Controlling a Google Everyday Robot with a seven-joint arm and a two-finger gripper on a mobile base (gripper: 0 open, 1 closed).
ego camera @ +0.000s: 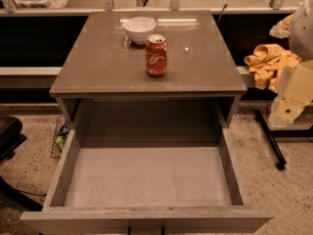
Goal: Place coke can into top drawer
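Note:
The coke can (156, 55) stands upright on the cabinet's countertop (98, 62), just in front of a white bowl. It is red with white script and a silver top. The top drawer (146, 175) is pulled wide open below the countertop; its pale flat bottom holds nothing. My gripper (289, 106) shows as pale cream arm parts at the right edge of the view, off to the right of the cabinet and well away from the can, holding nothing I can see.
A white bowl (139, 29) sits behind the can. A yellow cloth (268, 62) lies on a ledge at the right. A black bar (270, 137) lies on the speckled floor on the right. A dark chair part (7, 136) is at the left.

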